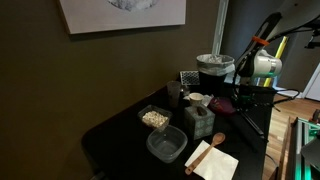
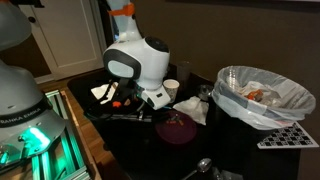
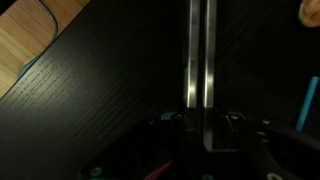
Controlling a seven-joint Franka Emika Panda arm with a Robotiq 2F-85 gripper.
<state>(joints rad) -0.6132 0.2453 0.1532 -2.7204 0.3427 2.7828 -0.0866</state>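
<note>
– What is the wrist view showing?
– The gripper (image 3: 200, 128) is squeezing a long silver handle (image 3: 193, 55) over the black table (image 3: 110, 90). The exterior views are hiding that handle.
– What are they showing instead?
– A purple bowl (image 2: 178, 128) is sitting just beside the gripper, with the bin (image 2: 262, 95) near. The table edge is running close by the wooden floor (image 3: 30, 40).

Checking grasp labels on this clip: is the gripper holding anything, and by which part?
The gripper holds a long metal utensil by its near end; the far end leaves the wrist view, so its kind cannot be told.
</note>
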